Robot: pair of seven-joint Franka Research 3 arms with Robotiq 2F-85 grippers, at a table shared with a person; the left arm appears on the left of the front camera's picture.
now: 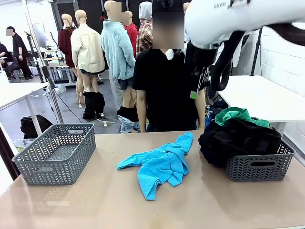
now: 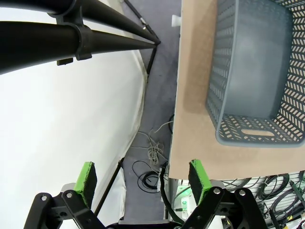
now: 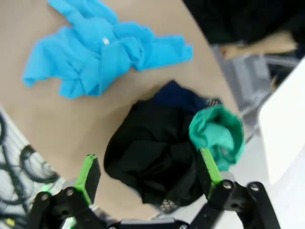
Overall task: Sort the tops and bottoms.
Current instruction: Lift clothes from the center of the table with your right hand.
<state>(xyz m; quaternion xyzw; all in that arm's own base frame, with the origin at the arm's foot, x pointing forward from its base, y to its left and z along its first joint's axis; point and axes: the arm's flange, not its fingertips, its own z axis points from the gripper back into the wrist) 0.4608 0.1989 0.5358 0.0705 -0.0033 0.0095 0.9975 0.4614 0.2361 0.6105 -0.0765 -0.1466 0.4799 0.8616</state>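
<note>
The blue shirt (image 1: 159, 164) is seen nearest the camera in the front view, spread crumpled on the bare tabletop (image 1: 95, 200) about midway between its left and right edges, one sleeve stretched toward the far edge. Near the left edge an open-weave grey basket (image 1: 56, 152) is set, with nothing seen inside it. At the right edge a second grey basket (image 1: 259, 167) is heaped with clothes: a black garment (image 1: 238, 138) is piled over its rim and spills onto the tabletop toward the shirt, and a green garment (image 1: 233, 114) is perched on top toward the far side. In the right wrist view a strip of dark navy cloth (image 3: 176, 95) is visible at the edge of the black heap nearest the shirt.

The right arm (image 1: 228, 19) is held high above the right basket, well clear of the clothes. Its gripper (image 3: 147, 174) is pointed down over the heap, the green-padded fingers (image 3: 88, 174) spread wide apart with nothing between them. The left gripper (image 2: 143, 179) is likewise held with fingers apart and empty, raised beyond the left edge of the tabletop, with the floor below and the left basket off to one side.

A person in a black top (image 1: 167, 90) is stood at the far edge
</note>
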